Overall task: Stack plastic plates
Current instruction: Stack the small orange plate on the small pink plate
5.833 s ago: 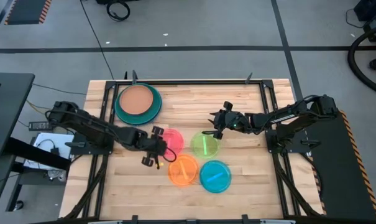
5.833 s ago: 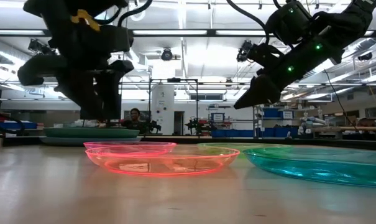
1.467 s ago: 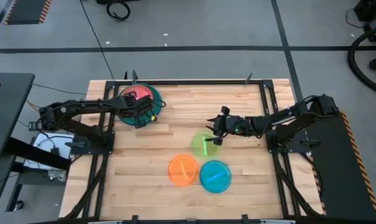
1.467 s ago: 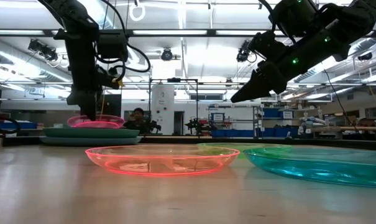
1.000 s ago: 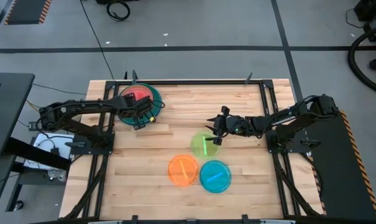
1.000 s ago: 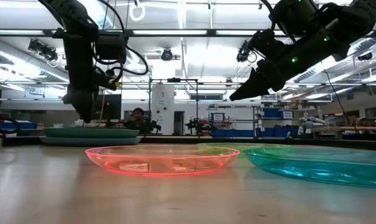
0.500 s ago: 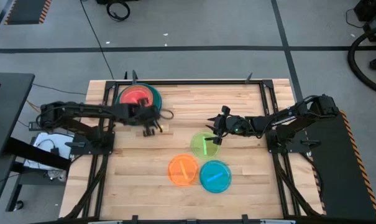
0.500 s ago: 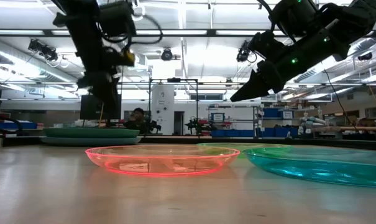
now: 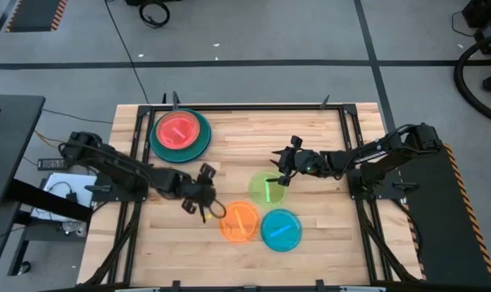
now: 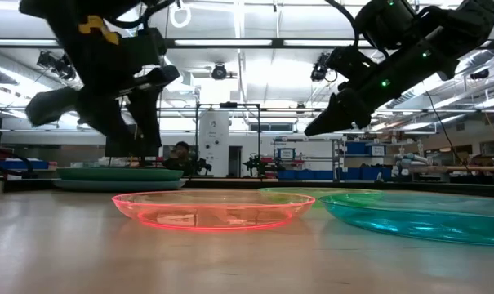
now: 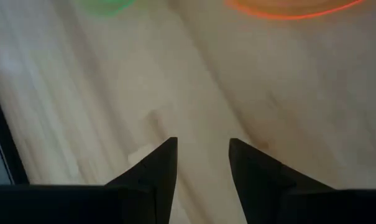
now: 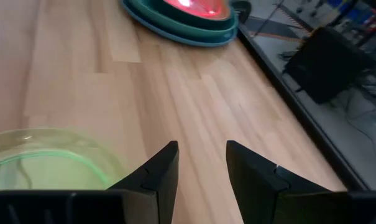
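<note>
hovering left hand (image 9: 203, 204) open | orange plate (image 9: 239, 221) just beside

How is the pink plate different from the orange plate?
The pink plate sits on top of the stack of bigger plates near the table's far left corner; the orange plate lies alone on the bare wood. The left gripper, open and empty, is beside the orange plate, away from the pink one. Both are small, round and see-through.
</note>
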Tool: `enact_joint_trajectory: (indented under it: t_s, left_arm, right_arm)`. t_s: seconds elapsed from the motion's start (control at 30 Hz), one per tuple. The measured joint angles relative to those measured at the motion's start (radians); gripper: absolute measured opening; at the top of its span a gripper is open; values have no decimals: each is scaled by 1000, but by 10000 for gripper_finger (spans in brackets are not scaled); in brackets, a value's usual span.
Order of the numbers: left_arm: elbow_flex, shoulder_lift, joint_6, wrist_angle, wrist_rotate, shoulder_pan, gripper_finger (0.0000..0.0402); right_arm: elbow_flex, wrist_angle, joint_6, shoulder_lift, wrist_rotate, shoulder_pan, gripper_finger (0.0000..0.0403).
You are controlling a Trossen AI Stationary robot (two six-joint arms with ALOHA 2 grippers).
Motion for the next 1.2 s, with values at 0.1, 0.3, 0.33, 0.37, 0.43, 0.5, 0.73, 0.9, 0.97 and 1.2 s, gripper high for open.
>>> enact_joint_trajectory:
  t_s: [0.1,0.3,0.33,0.37,0.43,0.5,0.73,0.9,0.97,1.2]
  left_arm:
    - [0,43,32,43,-9,-48,153]
    - [0,93,114,168,-11,-101,154]
    - [0,93,115,177,-8,-107,154]
    - [0,92,115,195,4,-113,156]
    - [1,92,119,214,56,-123,163]
    - [1,92,128,205,95,-139,176]
    - [1,127,159,272,137,-186,233]
    - [0,177,198,297,138,-196,233]
    - [0,191,215,322,138,-196,226]
    - [0,223,264,366,160,-199,193]
  right_arm:
    - [0,6,-8,0,2,-13,145]
    - [0,8,-25,0,1,-32,145]
    - [0,10,-26,0,0,-34,145]
    - [0,15,-26,0,-4,-37,145]
    - [0,21,-34,0,-7,-43,145]
    - [0,32,-43,0,-7,-46,145]
    - [0,72,-52,0,-27,-68,145]
    - [0,74,-49,0,-85,-96,145]
    - [0,74,-49,0,-89,-102,145]
    - [-1,66,-43,0,-112,-103,145]
